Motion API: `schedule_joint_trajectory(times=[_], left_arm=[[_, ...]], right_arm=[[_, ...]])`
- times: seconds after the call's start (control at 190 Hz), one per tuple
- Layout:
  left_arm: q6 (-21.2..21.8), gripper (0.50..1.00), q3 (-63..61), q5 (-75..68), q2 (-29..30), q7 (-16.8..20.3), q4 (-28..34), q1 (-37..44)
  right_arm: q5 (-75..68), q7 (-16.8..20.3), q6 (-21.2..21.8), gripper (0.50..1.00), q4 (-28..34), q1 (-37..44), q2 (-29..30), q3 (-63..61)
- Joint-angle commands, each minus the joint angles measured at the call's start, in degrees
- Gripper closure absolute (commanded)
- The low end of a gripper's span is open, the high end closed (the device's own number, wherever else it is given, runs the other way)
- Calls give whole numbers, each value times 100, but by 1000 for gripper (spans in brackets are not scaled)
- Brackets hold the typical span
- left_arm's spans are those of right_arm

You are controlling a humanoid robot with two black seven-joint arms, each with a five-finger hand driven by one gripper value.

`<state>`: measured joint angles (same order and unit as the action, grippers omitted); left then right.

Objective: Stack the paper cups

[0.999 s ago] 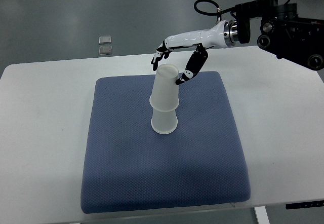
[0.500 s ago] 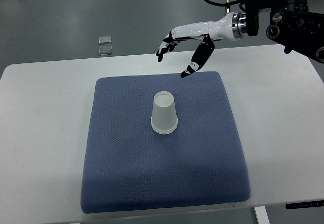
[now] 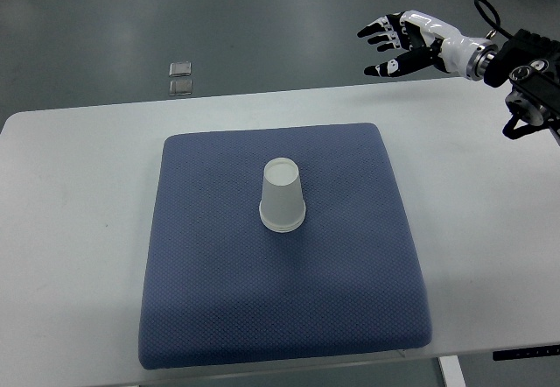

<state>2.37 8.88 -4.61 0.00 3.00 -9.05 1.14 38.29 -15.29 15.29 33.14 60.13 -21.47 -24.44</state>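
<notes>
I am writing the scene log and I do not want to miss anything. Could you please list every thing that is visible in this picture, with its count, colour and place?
paper cup stack: one stack, upside down, white, near the middle of the pad; how many cups are nested cannot be told
pad: one, blue, on the middle of the table
table: one, white, under the pad
small square objects: two, clear or grey, on the floor beyond the table's far edge
right hand: one, white and black, fingers spread, empty, raised beyond the table's far right corner
</notes>
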Motion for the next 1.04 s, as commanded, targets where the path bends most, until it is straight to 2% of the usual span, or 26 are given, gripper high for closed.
schedule_joint_trajectory(times=[0.0,0.252,0.4,0.61,0.684,0.752,1.036], left_arm=[[0,500,0,-5,0,-1,0,0],[0,500,0,4,0,-1,0,0],[0,500,0,-5,0,-1,0,0],[0,500,0,-5,0,-1,0,0],[0,500,0,-5,0,-1,9,0],[0,500,0,-5,0,-1,0,0],[0,500,0,-5,0,7,0,0]], right_arm=[[-700,61,-228,644,-352,-185,108,-8],[-2177,290,-588,642,-616,-581,143,-8],[-2660,299,-650,642,-616,-739,143,-8],[-3697,299,-1019,642,-607,-827,196,9],[-3776,281,-1116,636,-607,-862,240,9],[-3785,246,-1274,587,-607,-941,266,-8],[-3697,211,-1327,585,-598,-994,266,53]])
